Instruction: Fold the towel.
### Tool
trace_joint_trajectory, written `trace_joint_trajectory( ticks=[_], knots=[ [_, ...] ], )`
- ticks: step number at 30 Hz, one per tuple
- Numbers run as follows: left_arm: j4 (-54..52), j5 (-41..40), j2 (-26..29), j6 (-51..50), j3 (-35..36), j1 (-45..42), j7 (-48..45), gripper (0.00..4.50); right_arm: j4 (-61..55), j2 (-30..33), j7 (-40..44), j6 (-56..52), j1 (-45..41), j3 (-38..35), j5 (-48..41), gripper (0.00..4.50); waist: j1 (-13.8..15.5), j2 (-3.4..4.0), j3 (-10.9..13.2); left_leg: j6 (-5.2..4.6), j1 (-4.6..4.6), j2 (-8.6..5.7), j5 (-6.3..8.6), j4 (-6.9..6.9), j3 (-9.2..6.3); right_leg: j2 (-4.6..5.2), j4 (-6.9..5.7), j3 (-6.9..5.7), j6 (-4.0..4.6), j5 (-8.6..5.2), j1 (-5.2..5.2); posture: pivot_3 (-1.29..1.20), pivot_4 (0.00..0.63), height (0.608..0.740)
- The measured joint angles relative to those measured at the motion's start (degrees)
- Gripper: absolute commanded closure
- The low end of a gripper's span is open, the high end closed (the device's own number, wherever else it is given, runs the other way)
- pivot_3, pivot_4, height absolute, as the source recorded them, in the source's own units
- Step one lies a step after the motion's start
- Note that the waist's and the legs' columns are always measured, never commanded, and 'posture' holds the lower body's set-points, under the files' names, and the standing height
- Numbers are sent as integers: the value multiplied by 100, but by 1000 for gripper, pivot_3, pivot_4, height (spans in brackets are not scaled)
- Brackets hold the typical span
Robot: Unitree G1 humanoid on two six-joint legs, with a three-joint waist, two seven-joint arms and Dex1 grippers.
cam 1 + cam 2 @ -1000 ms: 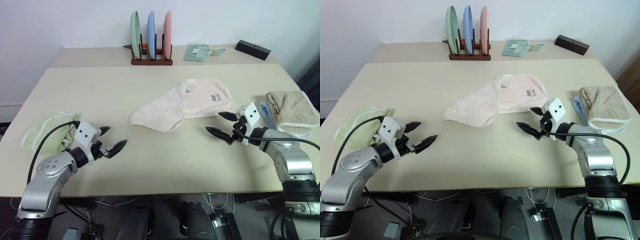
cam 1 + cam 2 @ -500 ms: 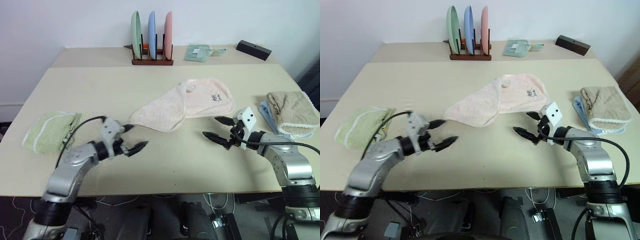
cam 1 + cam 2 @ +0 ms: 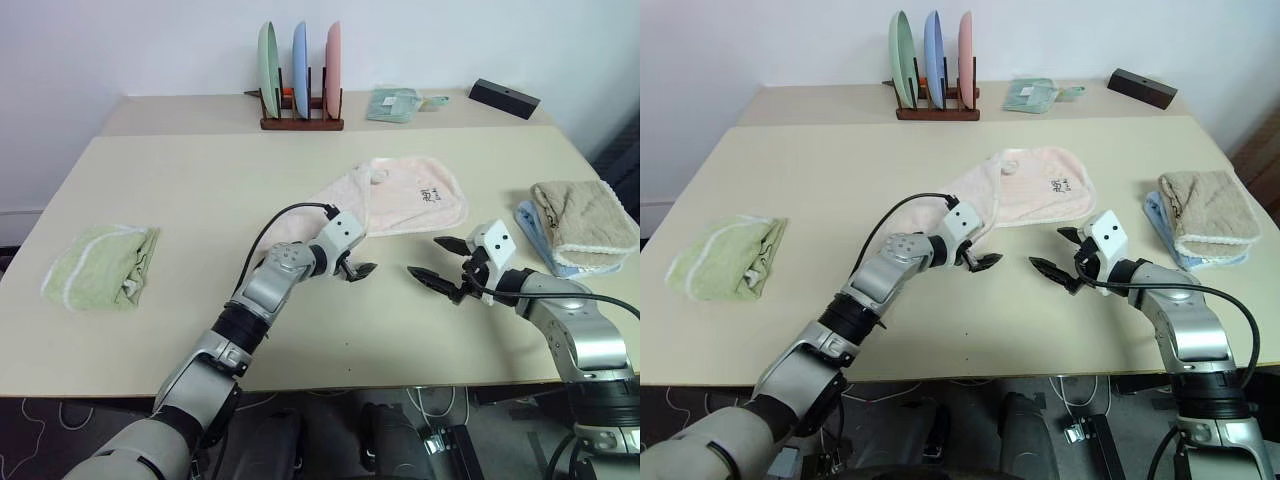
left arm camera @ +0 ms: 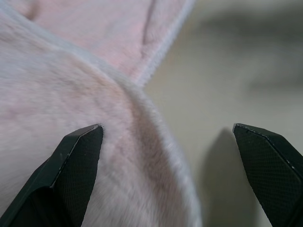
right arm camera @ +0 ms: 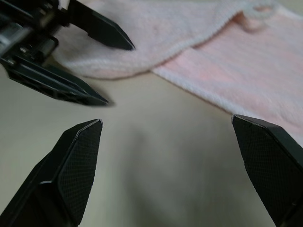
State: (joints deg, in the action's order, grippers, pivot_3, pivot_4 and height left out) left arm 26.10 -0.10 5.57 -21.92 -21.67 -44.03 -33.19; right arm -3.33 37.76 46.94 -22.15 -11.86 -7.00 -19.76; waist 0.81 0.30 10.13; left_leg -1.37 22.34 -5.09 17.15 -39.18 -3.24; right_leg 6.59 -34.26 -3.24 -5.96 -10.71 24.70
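Beige tabletop (image 3: 180, 190) spans the view, a second one butted behind it at 12 o'clock. Pink towel (image 3: 410, 200) lies mid-tabletop, slightly toward 1 o'clock from centre, part flat with the dark printed mark (image 3: 430, 196) face up, loop tag (image 3: 380, 176) at its far edge; its 9 o'clock half is folded over into a rumpled flap (image 3: 970, 205) reaching toward 7 o'clock. Left arm stretches in from 7 o'clock, left claw (image 3: 352, 266) at the near corner of that flap, fingers spread wide, nothing held; in the left wrist view one finger (image 4: 78, 161) is against the pink pile, the other over bare tabletop. Right claw (image 3: 437, 262) sits at 4 o'clock of the towel, just off its near edge, jaws wide apart, empty, tips pointing at the left claw with a small gap between the two. Green towel (image 3: 100, 265) bunched at 9 o'clock near the tabletop edge, well apart. Tan towel (image 3: 585, 218) with white trim stacked on a blue cloth (image 3: 533, 222) at 3 o'clock. Back tabletop: wooden rack (image 3: 300, 122) with three upright plates (image 3: 300, 58) green, blue, pink at 12 o'clock; mint plastic item with a handle beside it; black box (image 3: 504, 98) at 1 o'clock.
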Motion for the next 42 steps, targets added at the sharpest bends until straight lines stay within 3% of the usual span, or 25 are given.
trace_joint_trajectory(
  ticks=[2,4,9,10,16,19,21,25,30,35,42],
  knots=[
    [55,73,-6,-10,4,-61,5,843,-178,1,-71,-11,79,-38,-3,0,0,0,0,0,-1,-1,0,-2,-1,2,-1,1,-1,0,-1,0,150,740],
    [-3,80,23,-50,6,-41,-19,1716,-265,2,-114,-36,118,-66,-4,0,-4,0,0,0,-2,0,1,-2,-1,2,-1,1,-1,0,-1,0,150,740],
    [-517,79,364,-369,85,189,-111,4351,-323,5,-185,-79,189,-92,-5,0,-4,0,0,1,-1,0,0,-2,-2,0,-2,2,0,0,0,0,150,740],
    [-584,79,403,-400,110,222,-111,4467,-323,5,-190,-79,188,-91,-4,0,-3,1,0,1,-1,0,0,-2,-1,1,-2,2,0,0,0,0,150,740],
    [-1411,-21,805,-427,237,638,-401,4467,-173,2,-187,12,-13,-34,63,0,-4,1,-1,1,-1,0,0,-1,-2,1,-2,3,0,0,2,0,150,740],
    [-2398,-296,1297,-202,319,1150,-928,4467,44,-23,-202,176,-239,-14,124,0,-22,3,-2,3,-1,1,0,3,0,3,-2,11,1,0,7,0,150,740],
    [-3079,-539,1719,133,419,1586,-1394,4467,187,-22,-220,291,-305,-28,195,0,-19,5,-2,6,0,2,-1,5,-1,3,-3,18,2,0,11,0,150,740],
    [-4389,-1425,2813,-411,981,2504,-2213,4467,579,-53,-255,547,-678,54,363,0,-27,7,0,6,1,2,-1,4,-2,1,-4,20,4,0,15,0,150,740],
    [-5001,-1929,4075,-884,1993,3704,-2623,4467,1073,17,-249,926,-1114,89,615,0,-26,8,1,-1,1,1,3,5,-1,-3,-2,20,5,-1,14,0,150,740],
    [-5018,-2168,4378,-900,2997,4585,-2626,4467,1853,441,-242,1832,-1607,524,1461,0,-12,10,3,-2,1,0,3,4,-1,-1,0,13,4,-1,11,0,150,740],
    [-4841,-2162,4385,-776,3477,4938,-2373,4467,2831,846,-187,3648,-1926,1259,2606,0,-35,14,6,1,1,1,2,7,1,-4,-1,15,5,-1,15,0,150,740]
  ],
)
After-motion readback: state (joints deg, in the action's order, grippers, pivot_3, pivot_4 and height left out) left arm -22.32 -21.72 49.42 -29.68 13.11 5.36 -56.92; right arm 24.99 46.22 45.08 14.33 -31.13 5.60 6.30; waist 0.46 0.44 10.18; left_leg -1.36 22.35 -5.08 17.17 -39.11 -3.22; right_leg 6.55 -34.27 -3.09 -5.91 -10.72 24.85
